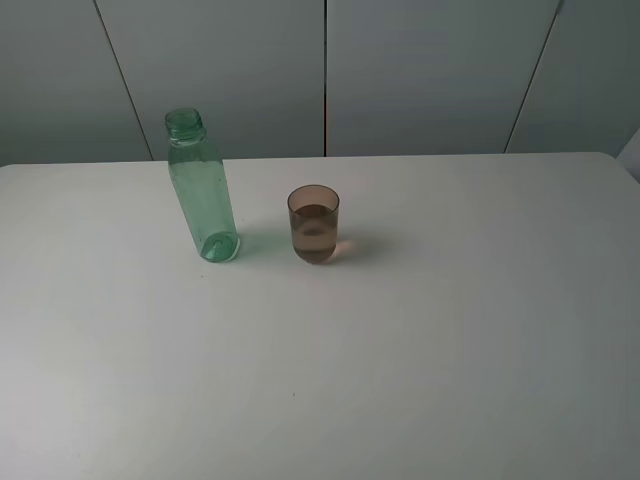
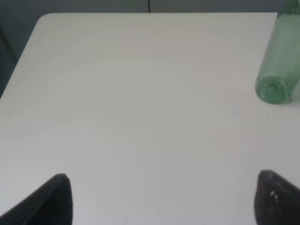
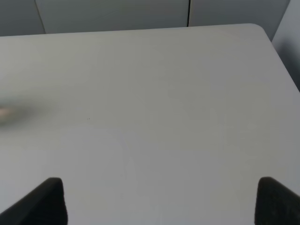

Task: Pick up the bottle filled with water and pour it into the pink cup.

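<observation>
The green-tinted bottle [image 1: 202,190] stands upright with no cap on the white table [image 1: 420,350], left of centre and toward the back. It also shows in the left wrist view [image 2: 277,65], far from the fingers. The pink cup [image 1: 314,224] stands upright just right of the bottle, a small gap between them, with some liquid in it. Neither gripper shows in the exterior high view. My left gripper [image 2: 164,199] is open and empty, its fingertips [image 2: 54,199] wide apart over bare table. My right gripper [image 3: 161,199] is open and empty too. The cup is out of both wrist views.
Grey wall panels [image 1: 325,70] run behind the table's back edge. The table's rounded far corner shows in the left wrist view [image 2: 44,18] and in the right wrist view [image 3: 260,28].
</observation>
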`<state>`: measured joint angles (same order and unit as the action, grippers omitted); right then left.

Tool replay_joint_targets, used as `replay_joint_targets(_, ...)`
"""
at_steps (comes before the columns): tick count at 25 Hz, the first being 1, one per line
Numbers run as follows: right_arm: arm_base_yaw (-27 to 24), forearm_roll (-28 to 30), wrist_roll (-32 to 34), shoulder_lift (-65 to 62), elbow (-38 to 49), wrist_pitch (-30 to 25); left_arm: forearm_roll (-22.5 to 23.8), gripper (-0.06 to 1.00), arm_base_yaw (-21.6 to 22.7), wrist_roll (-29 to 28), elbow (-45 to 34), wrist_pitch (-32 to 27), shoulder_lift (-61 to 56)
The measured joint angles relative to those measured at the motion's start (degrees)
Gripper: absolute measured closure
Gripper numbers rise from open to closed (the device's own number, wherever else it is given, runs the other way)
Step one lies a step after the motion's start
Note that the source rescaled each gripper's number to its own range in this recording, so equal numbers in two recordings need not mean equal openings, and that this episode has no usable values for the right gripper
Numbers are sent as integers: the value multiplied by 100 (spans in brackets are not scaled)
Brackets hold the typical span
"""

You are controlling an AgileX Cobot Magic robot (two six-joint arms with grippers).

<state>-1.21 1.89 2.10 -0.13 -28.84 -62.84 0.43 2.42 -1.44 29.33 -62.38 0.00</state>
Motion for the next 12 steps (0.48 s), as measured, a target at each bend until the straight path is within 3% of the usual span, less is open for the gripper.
replay_joint_targets(12,0,0,0,0,0,0,-43,-6,0,0,0,0,0)
